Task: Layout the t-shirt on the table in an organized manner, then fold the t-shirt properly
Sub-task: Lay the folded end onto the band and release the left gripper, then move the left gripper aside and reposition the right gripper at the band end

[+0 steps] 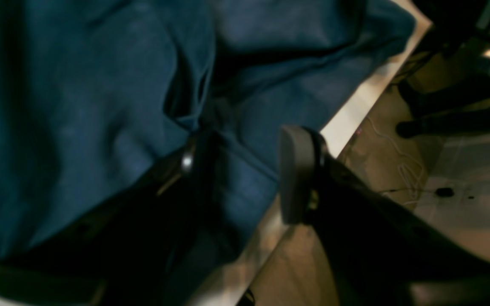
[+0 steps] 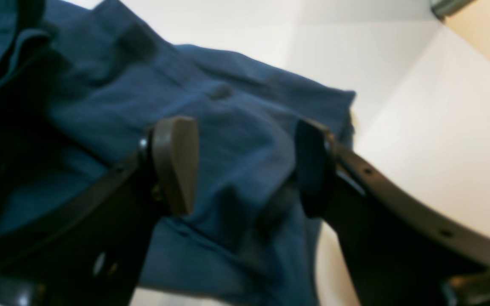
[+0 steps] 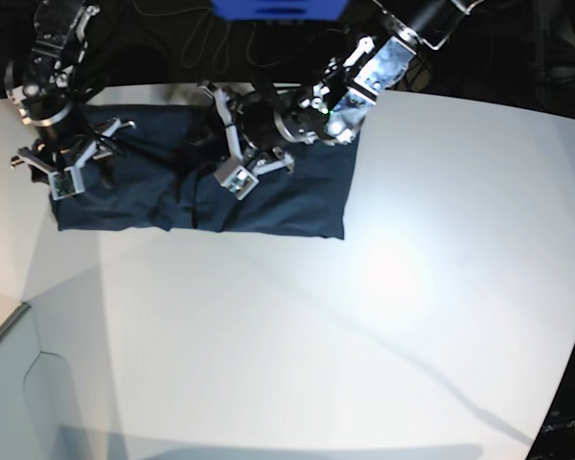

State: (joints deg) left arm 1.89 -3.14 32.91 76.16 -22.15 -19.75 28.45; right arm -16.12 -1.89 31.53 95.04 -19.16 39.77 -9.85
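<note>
- Right tool (image 2: 245, 165) hovered over the t-shirt (image 2: 236, 127), pads spread wide, gripping nothing.
- Left tool (image 1: 245, 170) stood partly open at the shirt's hem; hold unclear.
- T-shirt lay folded lengthwise near the white surface (image 3: 364, 335)'s far edge.

Navy t-shirt (image 3: 268, 196) folded on white table (image 3: 316, 326)
</note>
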